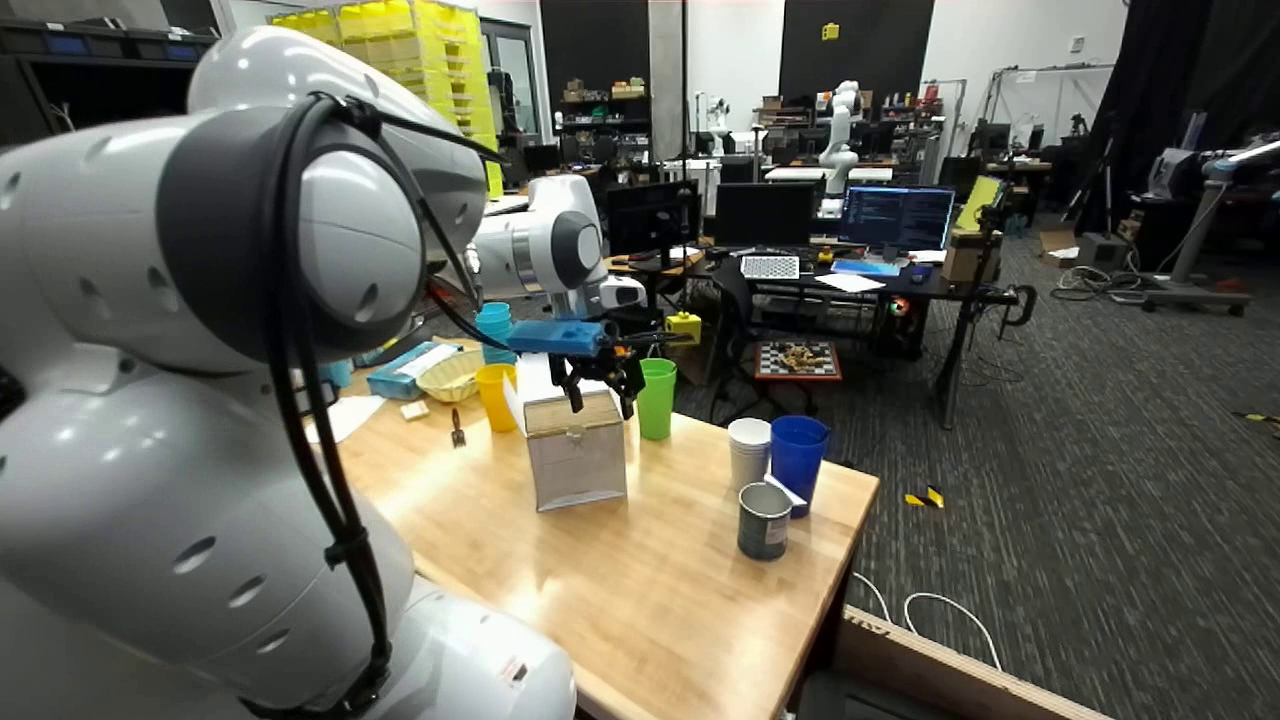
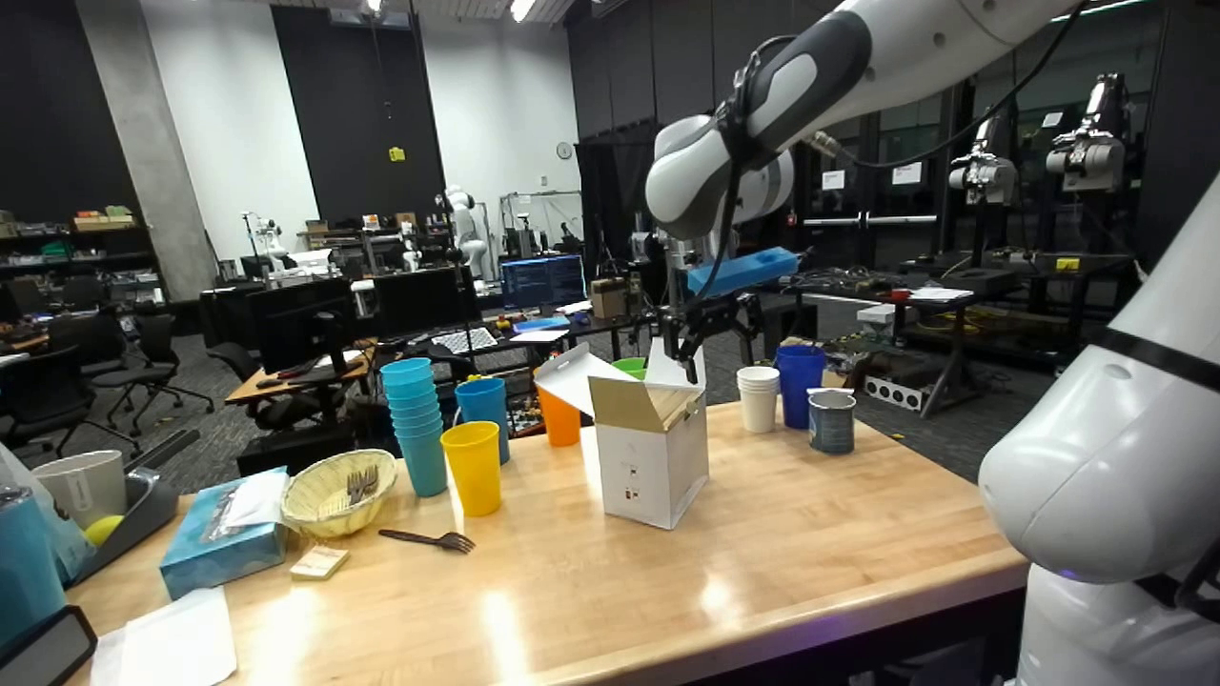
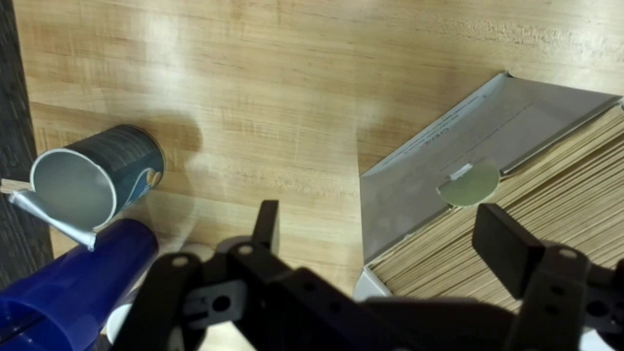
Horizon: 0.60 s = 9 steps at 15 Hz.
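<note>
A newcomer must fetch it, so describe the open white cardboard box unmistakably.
On the light wooden table, look between the yellow plastic cup and the stack of white cups. There, near the robot's black fingers, stands the open white cardboard box. Unlike those round cups, it has flat sides and thin tan sheets packed inside.

Glare streaks the pale rectangular wooden worktop; the wrist view shows soft shadows and a slightly blurred black two-fingered pincer.

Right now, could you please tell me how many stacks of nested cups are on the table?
2: a turquoise cup stack next to the yellow cup, and a white cup stack next to the dark blue tumbler. Others may be hidden behind the open white box.
</note>
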### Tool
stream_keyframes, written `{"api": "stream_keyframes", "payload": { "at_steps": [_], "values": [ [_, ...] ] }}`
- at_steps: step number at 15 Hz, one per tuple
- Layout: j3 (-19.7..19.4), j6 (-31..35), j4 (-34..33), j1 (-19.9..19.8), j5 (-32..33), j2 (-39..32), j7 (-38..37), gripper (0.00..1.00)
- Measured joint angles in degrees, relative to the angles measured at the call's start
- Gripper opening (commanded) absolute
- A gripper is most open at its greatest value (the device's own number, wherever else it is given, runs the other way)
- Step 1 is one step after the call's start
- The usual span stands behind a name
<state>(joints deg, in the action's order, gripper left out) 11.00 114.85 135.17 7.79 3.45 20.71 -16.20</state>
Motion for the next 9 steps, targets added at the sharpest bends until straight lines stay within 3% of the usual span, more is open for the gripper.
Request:
{"api": "stream_keyframes", "payload": {
  "at_steps": [5,9],
  "values": [
    [1.73,9.04,3.58,0.73,2.29,3.70,1.95,1.00],
    [3.81,12.19,4.05,1.60,4.02,5.52,2.39,1.00]
  ]
}}
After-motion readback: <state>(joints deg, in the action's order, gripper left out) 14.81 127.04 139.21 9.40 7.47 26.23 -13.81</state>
